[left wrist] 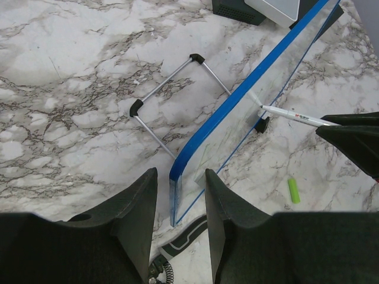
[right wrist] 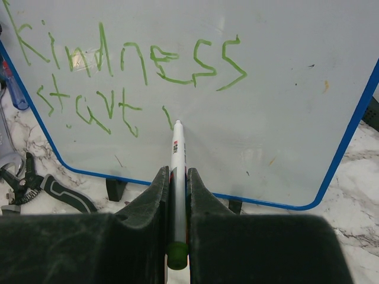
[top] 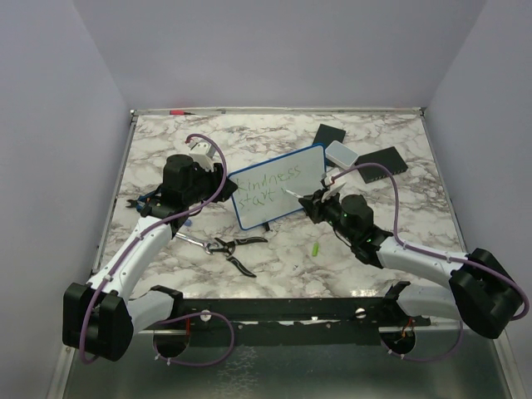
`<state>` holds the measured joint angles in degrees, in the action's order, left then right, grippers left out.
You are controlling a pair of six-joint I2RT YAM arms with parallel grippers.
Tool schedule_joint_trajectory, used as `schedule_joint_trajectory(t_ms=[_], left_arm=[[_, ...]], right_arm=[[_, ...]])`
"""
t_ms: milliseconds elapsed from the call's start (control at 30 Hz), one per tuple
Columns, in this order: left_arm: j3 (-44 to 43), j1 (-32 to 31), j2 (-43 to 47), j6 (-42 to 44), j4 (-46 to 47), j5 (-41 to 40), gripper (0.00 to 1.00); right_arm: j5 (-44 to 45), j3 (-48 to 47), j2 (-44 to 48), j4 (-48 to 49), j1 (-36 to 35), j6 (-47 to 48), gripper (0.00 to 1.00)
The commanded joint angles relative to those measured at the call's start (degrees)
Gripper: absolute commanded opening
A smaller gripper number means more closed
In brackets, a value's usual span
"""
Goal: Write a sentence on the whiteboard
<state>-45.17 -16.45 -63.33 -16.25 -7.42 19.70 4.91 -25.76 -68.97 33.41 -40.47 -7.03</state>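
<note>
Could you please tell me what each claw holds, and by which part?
Right claw: white green-ended marker, by its barrel. Left claw straddles blue-framed whiteboard's edge; grip unclear.

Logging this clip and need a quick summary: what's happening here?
The right gripper is shut on a marker, its tip at the whiteboard, which is propped on its wire stand. The green sentence reads "Kindness start" plus one stroke of the next word. The left gripper brackets the board's side edge; whether it clamps it is unclear.

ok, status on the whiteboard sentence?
Right gripper shut on marker, tip at whiteboard. Left gripper open, fingers straddling its edge. Sentence reads "Kindness start", next word begun. Nothing blocking the marker.
</note>
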Motion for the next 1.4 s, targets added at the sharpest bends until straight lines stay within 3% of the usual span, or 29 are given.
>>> schedule_joint_trajectory(t_ms=[0, 1367], left_arm=[[1.0, 0.53, 0.91, 0.21, 0.61, 0.97, 0.38], [1.05, 0.54, 0.93, 0.24, 0.58, 1.2, 0.38]], right_arm=[[2.3, -1.49, 0.68, 2.14, -0.05, 0.22, 0.01], [4.6, 1.48, 0.41, -1.24, -0.01, -2.19, 0.01]])
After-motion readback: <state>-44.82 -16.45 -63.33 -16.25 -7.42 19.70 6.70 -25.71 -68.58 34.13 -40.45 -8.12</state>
